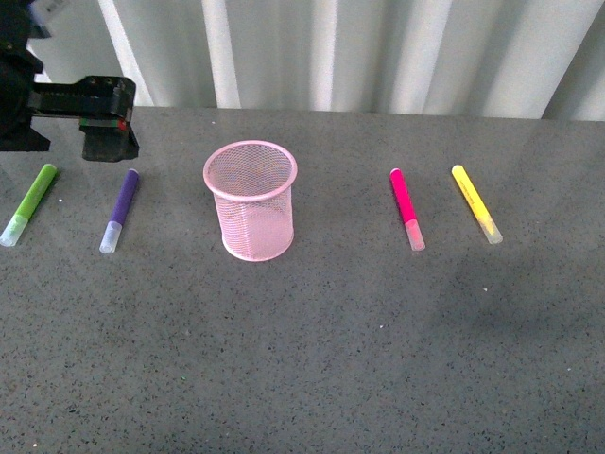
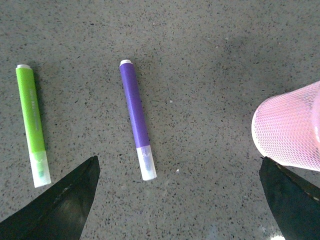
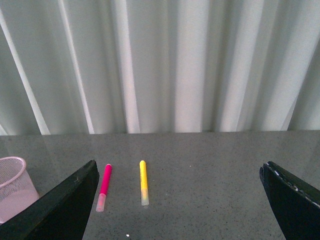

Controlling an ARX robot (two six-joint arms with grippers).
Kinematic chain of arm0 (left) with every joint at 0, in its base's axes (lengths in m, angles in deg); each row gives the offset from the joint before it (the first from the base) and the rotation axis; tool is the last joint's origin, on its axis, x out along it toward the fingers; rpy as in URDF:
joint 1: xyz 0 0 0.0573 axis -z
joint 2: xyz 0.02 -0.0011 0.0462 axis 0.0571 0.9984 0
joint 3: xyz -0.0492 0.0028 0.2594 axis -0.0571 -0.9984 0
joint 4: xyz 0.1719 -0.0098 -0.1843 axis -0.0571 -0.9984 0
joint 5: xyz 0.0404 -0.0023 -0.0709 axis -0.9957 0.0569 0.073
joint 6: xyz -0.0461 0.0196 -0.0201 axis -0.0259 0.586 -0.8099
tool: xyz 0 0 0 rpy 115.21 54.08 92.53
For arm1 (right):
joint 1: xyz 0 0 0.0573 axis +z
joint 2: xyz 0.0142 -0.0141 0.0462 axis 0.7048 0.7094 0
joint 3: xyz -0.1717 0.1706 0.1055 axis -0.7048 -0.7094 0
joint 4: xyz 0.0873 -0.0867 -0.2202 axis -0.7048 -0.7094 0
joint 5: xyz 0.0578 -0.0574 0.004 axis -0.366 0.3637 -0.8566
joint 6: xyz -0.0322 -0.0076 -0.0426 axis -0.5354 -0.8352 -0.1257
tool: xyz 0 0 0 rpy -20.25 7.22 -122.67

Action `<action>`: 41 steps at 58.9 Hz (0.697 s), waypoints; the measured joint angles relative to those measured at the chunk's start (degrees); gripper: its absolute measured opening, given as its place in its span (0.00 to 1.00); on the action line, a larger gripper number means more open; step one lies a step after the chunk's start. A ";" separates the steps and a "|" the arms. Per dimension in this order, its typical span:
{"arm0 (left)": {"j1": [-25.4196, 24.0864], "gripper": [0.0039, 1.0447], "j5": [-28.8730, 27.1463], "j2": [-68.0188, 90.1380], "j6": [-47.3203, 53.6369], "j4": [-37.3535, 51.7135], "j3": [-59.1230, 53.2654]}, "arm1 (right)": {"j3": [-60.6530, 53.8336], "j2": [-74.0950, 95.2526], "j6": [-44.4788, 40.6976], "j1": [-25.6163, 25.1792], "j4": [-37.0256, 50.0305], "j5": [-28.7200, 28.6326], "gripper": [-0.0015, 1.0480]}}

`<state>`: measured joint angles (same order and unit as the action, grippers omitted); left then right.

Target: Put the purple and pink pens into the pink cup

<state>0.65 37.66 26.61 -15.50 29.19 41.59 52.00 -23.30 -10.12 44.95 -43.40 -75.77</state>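
No pen was in yet. The dark purple marker (image 1: 120, 210) lay on the grey counter (image 1: 331, 359) left of the empty light pink wire-mesh cup (image 1: 250, 200), the magenta marker (image 1: 406, 208) right of it. The left end effector (image 2: 179, 167) and right end effector (image 3: 179, 165) stood spread, empty.

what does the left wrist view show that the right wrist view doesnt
Only the left wrist view: the purple pen and the lime-green marker, lying side by side, seen from above. Only the right wrist view: the pink pen, the yellow marker beside it, and the white pleated curtain behind the table. Both: the pink cup at one edge of the picture, the grey speckled table, and that arm's own gripper, the left gripper and the right gripper, each open with nothing between its jaws.
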 joint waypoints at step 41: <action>0.04 0.94 -2.51 20.96 3.19 -7.04 21.92 | 0.00 0.00 0.00 0.00 0.00 0.00 0.93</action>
<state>0.70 35.15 47.57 -12.30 22.15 63.51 52.00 -23.30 -10.12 44.95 -43.40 -75.77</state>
